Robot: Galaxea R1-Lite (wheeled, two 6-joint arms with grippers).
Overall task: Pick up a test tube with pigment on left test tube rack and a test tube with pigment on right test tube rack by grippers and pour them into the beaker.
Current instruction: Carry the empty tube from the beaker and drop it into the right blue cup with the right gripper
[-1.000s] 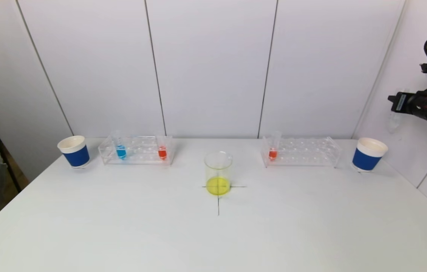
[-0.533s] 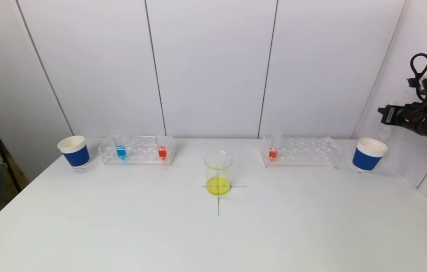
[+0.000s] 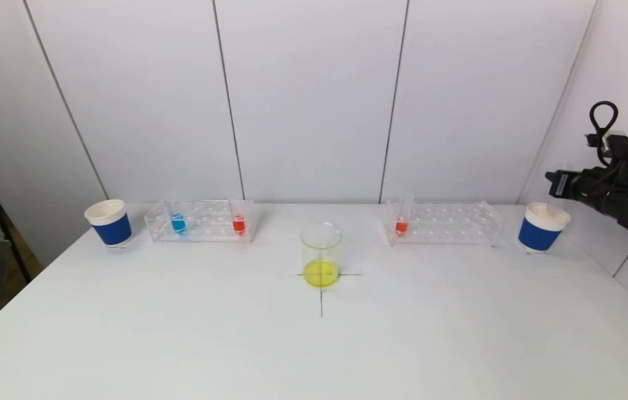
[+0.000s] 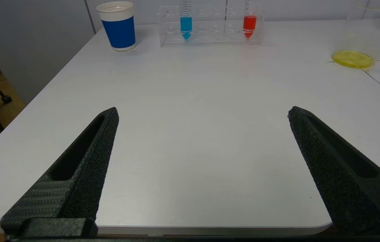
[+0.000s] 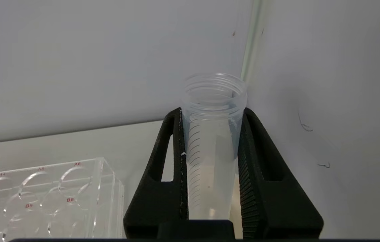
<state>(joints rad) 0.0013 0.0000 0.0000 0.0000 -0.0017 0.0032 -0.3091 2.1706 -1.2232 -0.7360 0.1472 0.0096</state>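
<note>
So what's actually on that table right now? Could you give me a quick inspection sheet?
Surface: white table with a cross mark.
Job's things: beaker holds yellow liquid; left rack has blue and red tubes; right rack has one red tube.
Clutter: two blue cups.
Grippers: right gripper shut on empty tube above right cup; left gripper open, near table edge.
Cables: black loop on right arm.
Surroundings: white wall panels.

- Your beaker (image 3: 320, 254) stands upright on the cross mark, yellow liquid at the bottom.
- Left rack (image 3: 201, 221) holds a blue tube (image 3: 177, 219) and a red tube (image 3: 238, 220).
- Right rack (image 3: 443, 223) keeps one red-filled tube (image 3: 402, 221).
- A clear tube (image 5: 210, 144) — seemingly empty — sits clamped upright above the right-hand cup.
</note>
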